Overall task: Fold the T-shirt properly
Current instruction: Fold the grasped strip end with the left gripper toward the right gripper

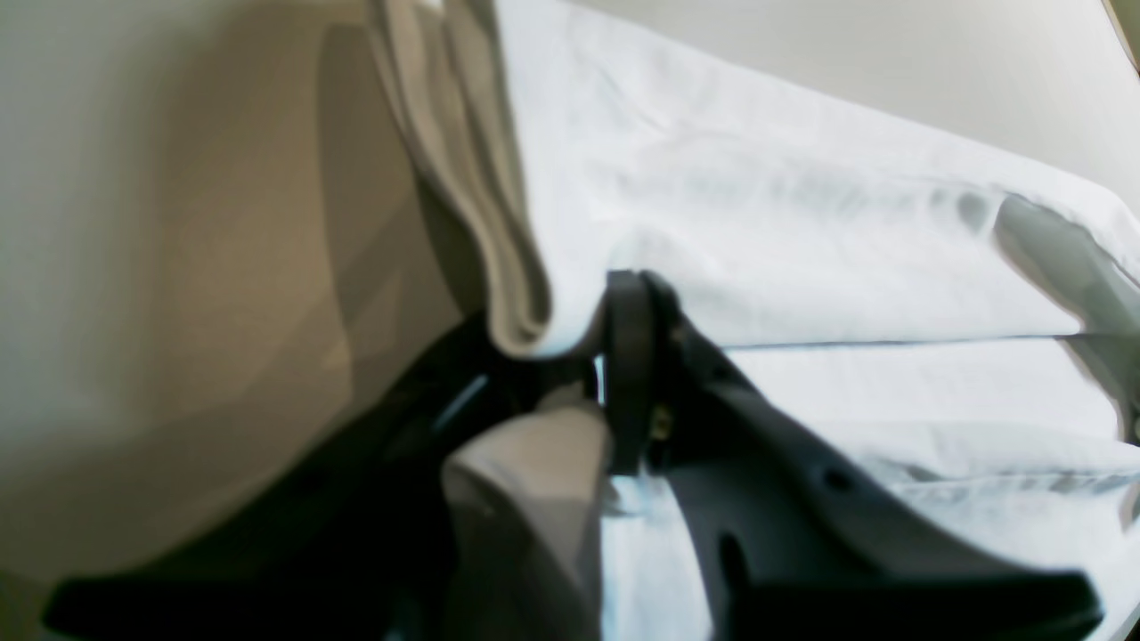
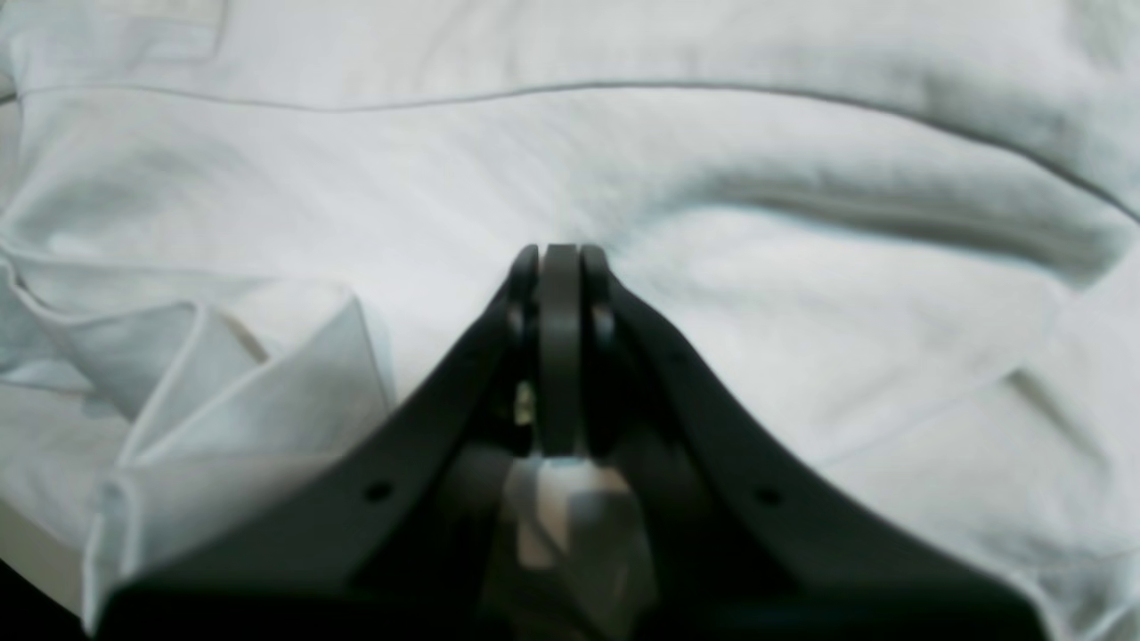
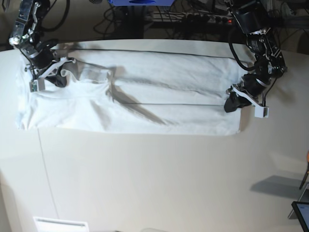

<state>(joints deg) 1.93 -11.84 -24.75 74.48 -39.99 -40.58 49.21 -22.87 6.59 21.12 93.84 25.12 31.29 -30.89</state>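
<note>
On the off-white tabletop (image 3: pixel 145 174), both claws, left (image 1: pixel 614 356) and right (image 2: pixel 559 267), pinch the T-shirt (image 3: pixel 145 101)

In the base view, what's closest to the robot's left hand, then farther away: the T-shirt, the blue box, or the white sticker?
1. T-shirt, touching the left hand.
2. Blue box, top edge.
3. White sticker, bottom left.

the left gripper (image 3: pixel 233 102) hangs low at the right side of the base view, its jaws pinched tight on a fold of the t-shirt (image 3: pixel 145 96). the right gripper (image 3: pixel 54 77) is at the far left, bent down, jaws pressed together, tips against the cloth.
</note>
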